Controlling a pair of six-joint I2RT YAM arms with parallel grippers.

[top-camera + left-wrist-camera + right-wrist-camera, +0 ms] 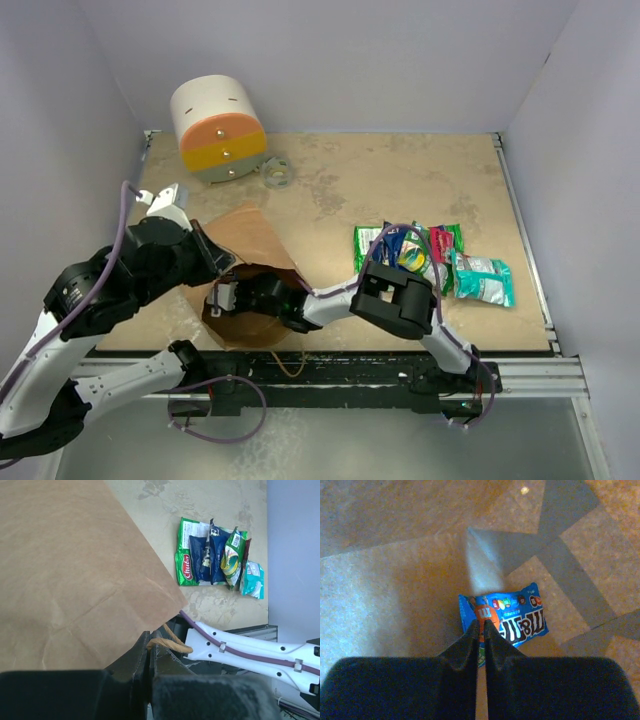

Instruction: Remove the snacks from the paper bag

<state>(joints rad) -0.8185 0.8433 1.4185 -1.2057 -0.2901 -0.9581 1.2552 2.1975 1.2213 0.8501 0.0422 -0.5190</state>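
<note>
Inside | creased kraft paper bag point(75, 580) | glossy flat blue packet point(520, 617) pinched

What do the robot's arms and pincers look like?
The left arm and right arm have white tube-like links joined by chunky black joints, with a thin purple cable running along each. The left pincer and right pincer each have two black wedge-shaped fingers.

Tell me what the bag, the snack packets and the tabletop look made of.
Paper bag: brown kraft paper, matte and fibrous, with soft creases. Snack packets: thin plastic or foil film, glossy and crinkled, with printed logos. Tabletop: probably wood or cork-like board, matte, mottled tan.
</note>
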